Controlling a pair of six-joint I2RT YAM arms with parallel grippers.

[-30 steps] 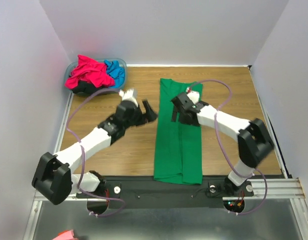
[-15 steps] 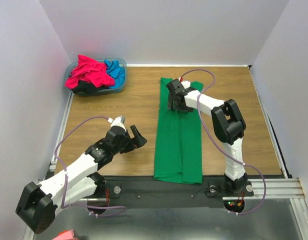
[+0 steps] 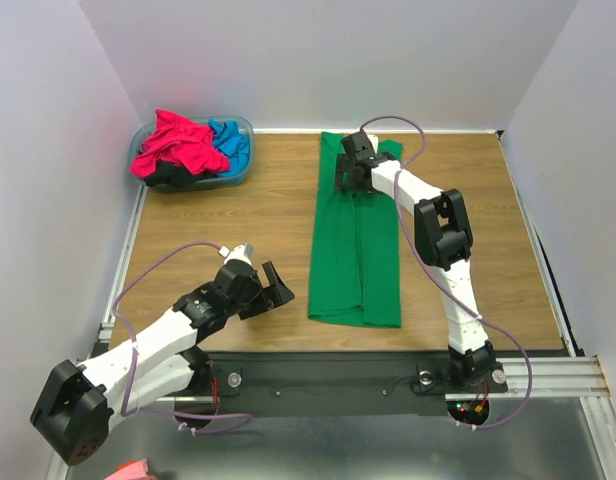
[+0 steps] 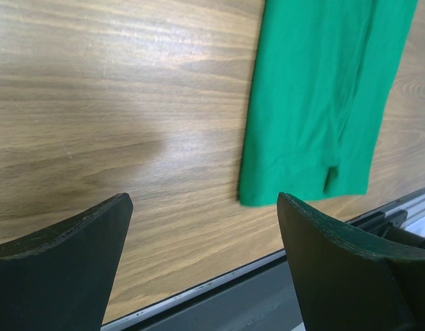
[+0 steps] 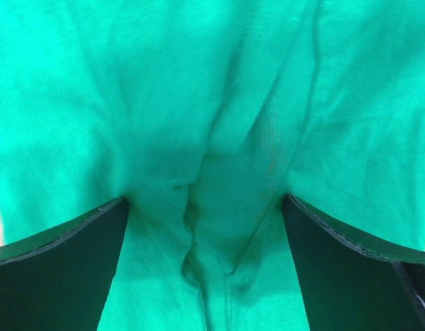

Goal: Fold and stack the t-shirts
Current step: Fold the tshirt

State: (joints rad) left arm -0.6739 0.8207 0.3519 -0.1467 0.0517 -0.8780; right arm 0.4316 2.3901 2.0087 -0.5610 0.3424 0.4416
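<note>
The bright green t-shirt (image 3: 356, 250) lies folded into a long narrow strip on the wooden table, running from far to near. My right gripper (image 3: 349, 174) is at the strip's far end, open, with both fingers pressed down on the cloth. In the right wrist view, green cloth (image 5: 219, 103) fills the frame and wrinkles bunch between the fingers (image 5: 205, 265). My left gripper (image 3: 275, 288) is open and empty, low over bare wood just left of the strip's near end. The left wrist view shows that near end (image 4: 316, 110) ahead of the gripper (image 4: 205, 265).
A translucent blue basin (image 3: 246, 128) at the far left corner holds a magenta-pink shirt (image 3: 178, 145), a blue shirt (image 3: 231, 140) and a black one (image 3: 168, 176). The table's metal front rail (image 4: 199, 293) runs just below the left gripper. White walls enclose three sides.
My right gripper moved farther away along the green shirt to its far end, and the whole strip slid away from the front edge. My left gripper shifted slightly left and nearer.
</note>
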